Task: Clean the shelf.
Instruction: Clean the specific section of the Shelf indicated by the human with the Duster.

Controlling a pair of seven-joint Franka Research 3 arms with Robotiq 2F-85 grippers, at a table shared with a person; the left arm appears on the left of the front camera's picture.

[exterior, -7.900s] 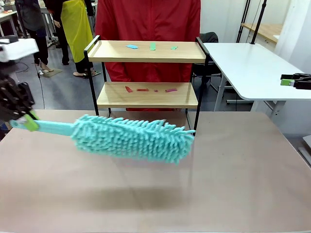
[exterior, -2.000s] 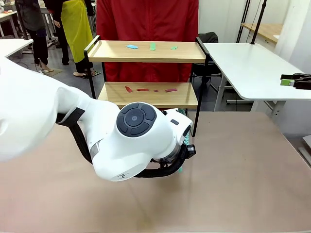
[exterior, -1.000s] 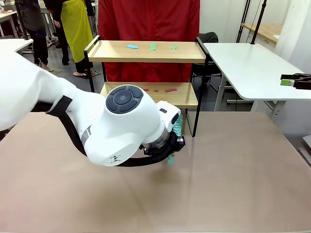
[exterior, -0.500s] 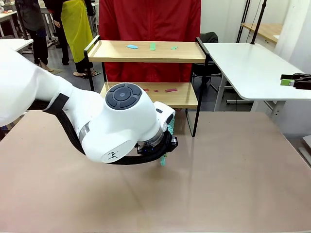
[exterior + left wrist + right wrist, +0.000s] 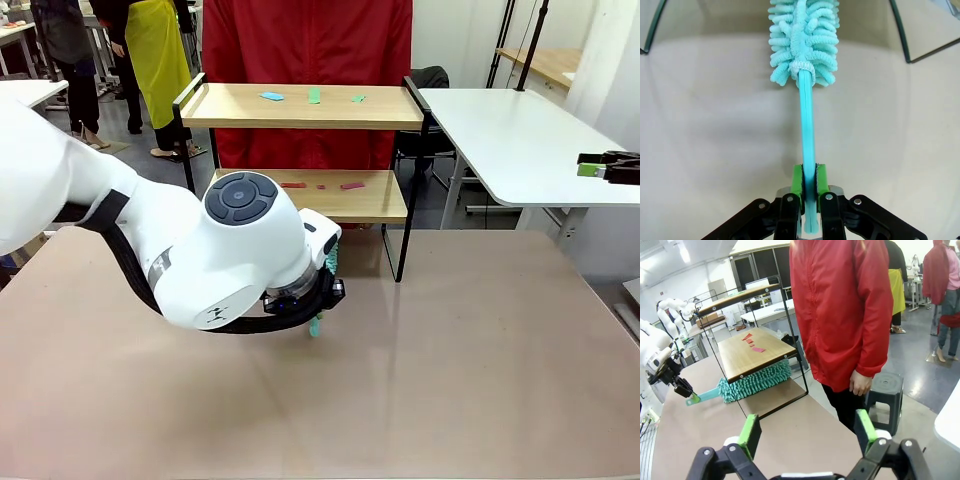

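The shelf (image 5: 300, 108) stands at the table's far edge; teal and green scraps (image 5: 272, 96) lie on its top board and red scraps (image 5: 350, 185) on the lower one. My left gripper (image 5: 809, 181) is shut on the thin handle of a teal fluffy duster (image 5: 802, 35). In the right wrist view the duster's head (image 5: 757, 380) lies on the table under the shelf's lower board (image 5: 760, 354), between the legs. From the front my bulky left arm (image 5: 230, 265) hides most of it. My right gripper (image 5: 807, 432) is open and holds nothing, off to the right (image 5: 603, 168).
A person in a red jacket (image 5: 305, 40) stands right behind the shelf, one hand hanging (image 5: 860, 382). A white table (image 5: 510, 140) adjoins on the right. The brown table (image 5: 460, 350) is bare in front and to the right. A dark stool (image 5: 885, 390) stands beyond the edge.
My left arm has swung toward picture right, taking the duster's handle with it. The right gripper and the scraps have not moved.
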